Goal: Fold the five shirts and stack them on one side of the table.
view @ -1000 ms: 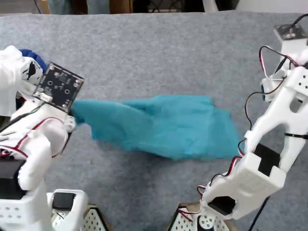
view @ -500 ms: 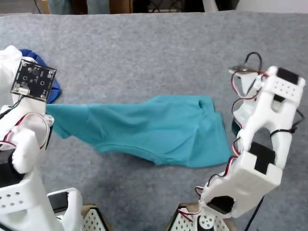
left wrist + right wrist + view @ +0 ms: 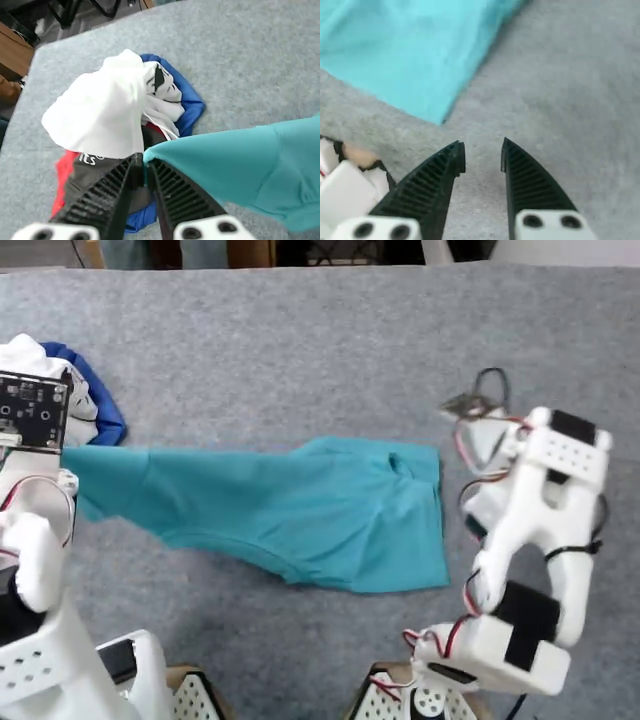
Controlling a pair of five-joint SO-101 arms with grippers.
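High view: teal shirt [image 3: 300,515] lies stretched long across the table [image 3: 300,340], with the unfolded pile [image 3: 85,405] just past 1 end.

Left wrist view: left gripper [image 3: 143,162] is clamped on a thin corner of the teal shirt, close to the pile.

Right wrist view: right gripper [image 3: 482,147] is empty, jaws apart, just off the shirt's far edge.

Risk, as I judge it: so small a bite could slip under tension, or the shirt could drag into the pile.

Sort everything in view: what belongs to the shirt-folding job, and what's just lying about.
Job: teal shirt, pinched in the left hand; heap of other shirts; open right hand.
Lying about: grey table cover; brown furniture past the table edge.
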